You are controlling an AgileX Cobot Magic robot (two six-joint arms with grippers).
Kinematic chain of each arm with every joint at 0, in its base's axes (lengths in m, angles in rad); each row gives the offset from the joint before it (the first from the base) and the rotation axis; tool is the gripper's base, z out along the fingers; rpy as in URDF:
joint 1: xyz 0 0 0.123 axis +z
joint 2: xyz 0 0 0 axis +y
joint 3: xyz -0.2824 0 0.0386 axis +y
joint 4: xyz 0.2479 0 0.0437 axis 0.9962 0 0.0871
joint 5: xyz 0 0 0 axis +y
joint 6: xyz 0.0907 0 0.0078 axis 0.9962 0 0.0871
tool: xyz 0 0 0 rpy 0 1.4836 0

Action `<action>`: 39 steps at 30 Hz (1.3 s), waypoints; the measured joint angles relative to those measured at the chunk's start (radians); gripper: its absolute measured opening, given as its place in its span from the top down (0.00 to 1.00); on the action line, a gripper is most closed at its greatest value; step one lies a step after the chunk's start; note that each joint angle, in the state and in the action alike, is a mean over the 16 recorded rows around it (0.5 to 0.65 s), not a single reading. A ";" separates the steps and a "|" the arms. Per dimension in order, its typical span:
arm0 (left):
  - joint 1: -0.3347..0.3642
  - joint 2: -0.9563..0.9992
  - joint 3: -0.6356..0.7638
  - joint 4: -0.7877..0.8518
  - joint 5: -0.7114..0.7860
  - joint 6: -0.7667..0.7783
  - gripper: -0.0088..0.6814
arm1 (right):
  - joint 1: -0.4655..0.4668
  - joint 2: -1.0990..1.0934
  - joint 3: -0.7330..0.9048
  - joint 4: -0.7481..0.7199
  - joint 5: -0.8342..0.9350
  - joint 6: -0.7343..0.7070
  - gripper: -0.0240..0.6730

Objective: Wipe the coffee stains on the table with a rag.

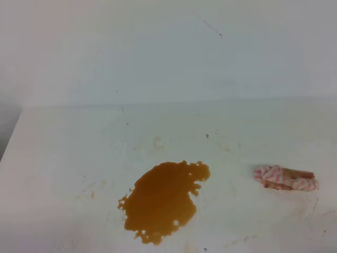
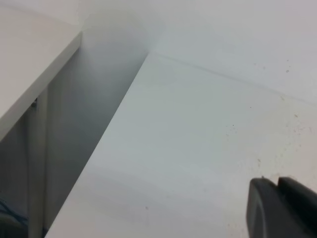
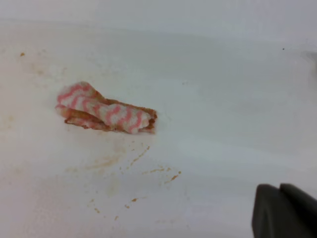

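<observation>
1. Two grippers are mine to watch, and each shows only as a dark corner low in its own wrist view. My right gripper [image 3: 285,210] sits at the bottom right of its picture, its jaws closed together with nothing between them.
2. My left gripper [image 2: 282,208] is equally cropped; I cannot tell whether it is open or closed. It hangs over a bare corner of the table [image 2: 198,148], beside the gap along that edge.
3. Ahead of my right gripper, up and to the left in its view and well apart from it, lies the rag [image 3: 104,111], a small pink-and-white striped wad soiled brown along its edges, flat on the table and touched by neither arm.
4. Between the rag and that gripper I see thin tan smears and specks on the white surface.
5. From the high view, the rag [image 1: 286,177] rests on the right side, and the coffee stains [image 1: 163,200] form an amber-brown puddle with a ragged edge left of it, clearly separated.
6. Farthest off, the table meets a pale wall [image 1: 168,52].
</observation>
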 joint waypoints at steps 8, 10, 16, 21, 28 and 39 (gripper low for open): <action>0.000 0.002 -0.002 0.000 -0.001 0.000 0.99 | 0.000 0.000 0.000 0.000 0.000 0.000 0.97; 0.000 0.002 -0.002 0.000 -0.001 0.000 0.99 | 0.000 0.000 0.000 0.000 0.000 0.000 0.97; 0.000 0.003 -0.004 0.000 0.000 0.000 0.99 | 0.000 0.000 0.000 0.000 0.000 0.000 0.97; 0.000 0.003 -0.004 0.000 -0.001 0.000 0.99 | 0.000 0.000 0.000 0.000 0.000 0.000 0.97; 0.000 0.003 -0.004 0.000 -0.001 0.000 0.99 | 0.000 0.000 0.000 0.000 0.000 0.000 0.97; 0.000 0.002 -0.002 0.000 -0.002 0.000 0.99 | 0.000 0.000 0.002 0.060 -0.060 0.000 0.97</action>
